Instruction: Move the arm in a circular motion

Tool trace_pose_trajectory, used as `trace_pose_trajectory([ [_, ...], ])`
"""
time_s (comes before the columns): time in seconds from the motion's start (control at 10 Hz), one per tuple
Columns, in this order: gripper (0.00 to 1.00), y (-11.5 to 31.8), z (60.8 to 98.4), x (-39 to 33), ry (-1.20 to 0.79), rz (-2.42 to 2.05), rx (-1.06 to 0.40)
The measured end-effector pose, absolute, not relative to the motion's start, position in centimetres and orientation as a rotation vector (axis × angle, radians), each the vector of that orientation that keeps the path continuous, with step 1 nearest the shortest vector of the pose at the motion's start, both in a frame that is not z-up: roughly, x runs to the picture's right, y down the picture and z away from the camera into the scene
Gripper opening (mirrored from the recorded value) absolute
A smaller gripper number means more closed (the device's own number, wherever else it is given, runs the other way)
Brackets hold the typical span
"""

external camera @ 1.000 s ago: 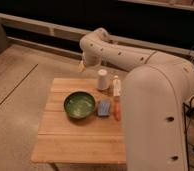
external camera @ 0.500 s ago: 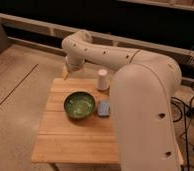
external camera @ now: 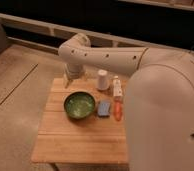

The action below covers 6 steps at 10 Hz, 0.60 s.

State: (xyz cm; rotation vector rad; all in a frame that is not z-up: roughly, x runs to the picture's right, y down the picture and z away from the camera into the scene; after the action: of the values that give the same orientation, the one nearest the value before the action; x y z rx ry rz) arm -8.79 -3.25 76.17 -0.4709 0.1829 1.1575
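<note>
Cream-white and thick, the arm (external camera: 112,59) reaches from the right foreground across the back of the wooden table (external camera: 75,142) and bends down at its rounded end above the far left corner. Its gripper (external camera: 70,81) hangs there just over the table's back edge, near the green bowl (external camera: 80,105) and apart from it, and its fingers are apart. Beside the bowl lie a blue sponge (external camera: 104,108) and an orange item (external camera: 118,111), with a white cup (external camera: 103,80) behind them.
</note>
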Motion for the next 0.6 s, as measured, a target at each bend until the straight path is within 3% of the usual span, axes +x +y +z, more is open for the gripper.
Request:
trace_pose_trajectory([
  [0.4,0.65,-5.5,76.5,4.1,0.468,1.35,-0.322],
  [0.6,0.65,-7.7,78.5,6.3,0.546,1.372,-0.285],
])
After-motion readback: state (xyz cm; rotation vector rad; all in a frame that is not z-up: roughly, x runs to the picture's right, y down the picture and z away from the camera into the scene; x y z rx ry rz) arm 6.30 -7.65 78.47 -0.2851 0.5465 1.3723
